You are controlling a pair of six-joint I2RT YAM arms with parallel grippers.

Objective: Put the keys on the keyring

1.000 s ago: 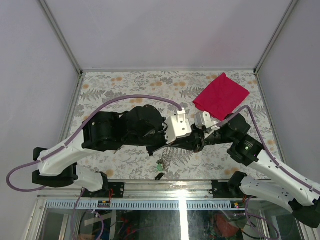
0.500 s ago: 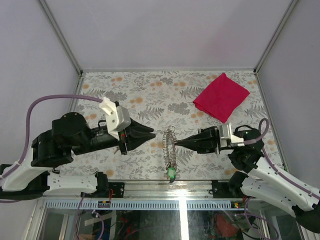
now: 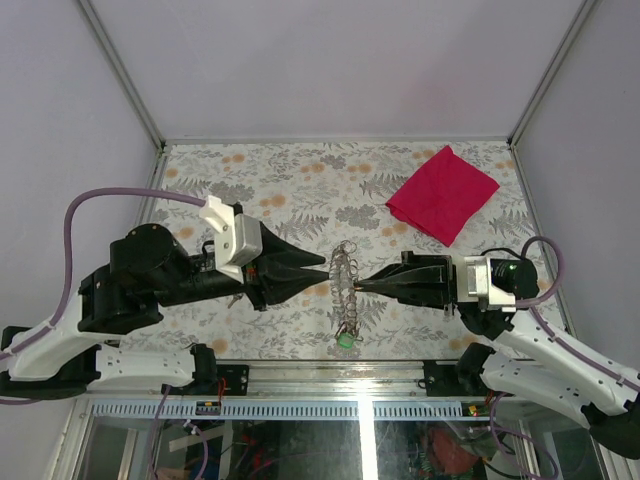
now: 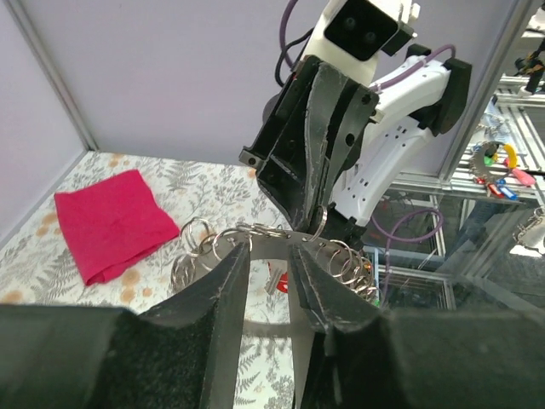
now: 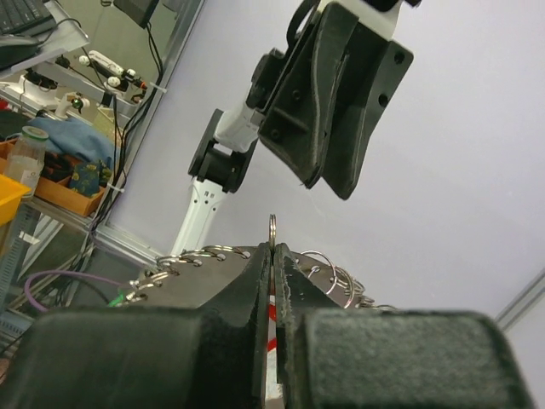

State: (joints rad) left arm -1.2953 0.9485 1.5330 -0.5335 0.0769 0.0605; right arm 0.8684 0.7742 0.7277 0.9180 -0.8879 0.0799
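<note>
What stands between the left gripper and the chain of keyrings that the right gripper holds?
Nothing visible: the left gripper, fingers apart, points at the chain of keyrings; the right gripper pinches its far side.

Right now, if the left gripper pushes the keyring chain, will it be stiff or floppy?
Probably stiff: the keyring chain is many small rings along the edge of a flat grey piece, and it doesn't droop though the right gripper pinches only one. The ends, one carrying the green tag, would likely move together. Smooth thin metal could slip from the left gripper.

glossy metal keyring (image 3: 344,280), matt red cloth (image 3: 443,193), matt floral-printed table (image 3: 250,180)
</note>
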